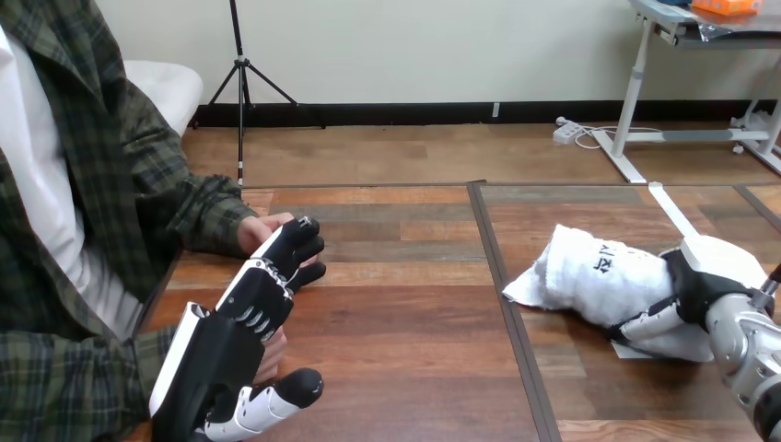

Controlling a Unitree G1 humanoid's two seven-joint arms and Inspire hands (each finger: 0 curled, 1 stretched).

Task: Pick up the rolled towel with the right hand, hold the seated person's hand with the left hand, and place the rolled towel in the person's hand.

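Fingers (647,323) of the right hand (693,287) curl round the rolled towel (589,267), ready to lift; the straight-fingered left hand (258,296) rests over the person's hand (252,231), seemingly to steady it.

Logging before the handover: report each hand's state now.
Left hand: open, straight fingers lying against the person's hand.
Right hand: closing on the rolled white terry towel, lying on the brown wooden table.

The rolled towel (589,276) is white with a small dark mark (604,264) (some print). The table (414,322) is brown wood, its planks varying from reddish to grey. The left hand (249,313) is black with white shells, the right hand (689,293) black and white, its forearm (748,354) silver.
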